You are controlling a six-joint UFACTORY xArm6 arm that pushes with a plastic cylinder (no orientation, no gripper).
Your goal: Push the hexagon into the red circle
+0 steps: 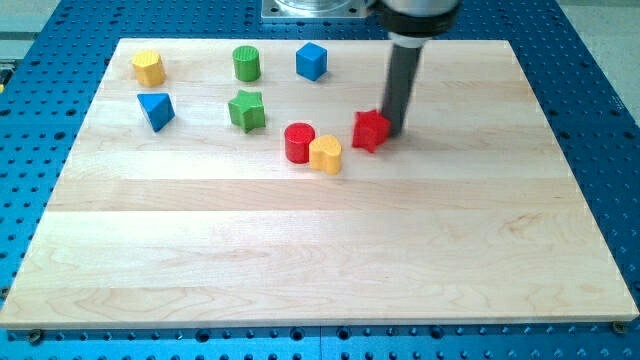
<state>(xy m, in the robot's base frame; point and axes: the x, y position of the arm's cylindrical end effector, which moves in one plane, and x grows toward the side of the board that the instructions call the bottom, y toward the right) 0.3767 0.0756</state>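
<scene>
Just right of frame centre, my tip (392,131) touches the small red star block (370,130) on its right. The red round cylinder block (299,142) lies to its left; no jaws here, just a rod.

No readable text, labels or numbers anywhere.

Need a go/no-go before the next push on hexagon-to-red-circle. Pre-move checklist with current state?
1. My tip visible: ok, it sits at the view's right of the red star, apparently touching.
2. Tip behind the target block: not ok, it is at the red star, not the hexagon.
3. Which block is the hexagon: ok, the yellow block at the view's top left.
4. Red circle unobstructed: not ok, the yellow heart block already touches it.
5. All blocks on the board: ok.
</scene>
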